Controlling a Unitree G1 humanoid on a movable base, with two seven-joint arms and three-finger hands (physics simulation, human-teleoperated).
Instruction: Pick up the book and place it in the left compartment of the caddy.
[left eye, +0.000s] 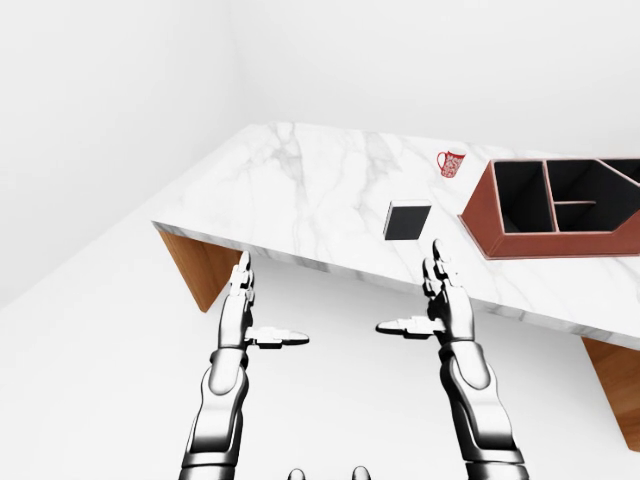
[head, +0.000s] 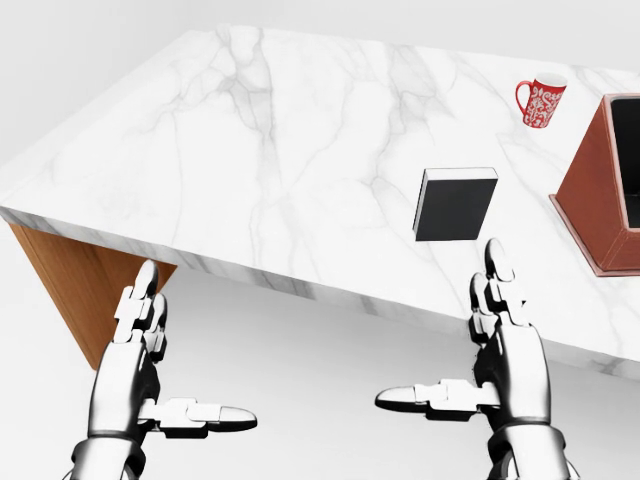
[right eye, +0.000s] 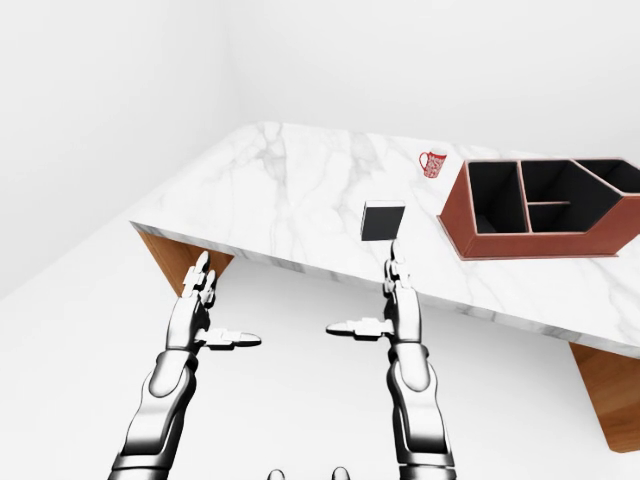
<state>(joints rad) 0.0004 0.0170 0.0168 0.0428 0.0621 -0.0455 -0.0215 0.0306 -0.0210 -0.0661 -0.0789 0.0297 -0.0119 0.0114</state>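
A black book (head: 455, 204) stands upright on the white marble table (head: 250, 150), close to its near edge. At the head view's right edge stands the red-brown caddy (left eye: 479, 216); the left-eye view shows its tall left compartment (left eye: 520, 196) empty and dark inside. Both hands hang below the table's edge, over the floor. My right hand (head: 445, 330) is open, its fingers pointing up just under the book and its thumb out to the left. Further left, my left hand (head: 185, 350) is also open and holds nothing.
A red patterned mug (head: 540, 101) stands on the table above the book and left of the caddy. Brown wooden side panels (head: 70, 290) carry the tabletop. White floor and walls surround the table.
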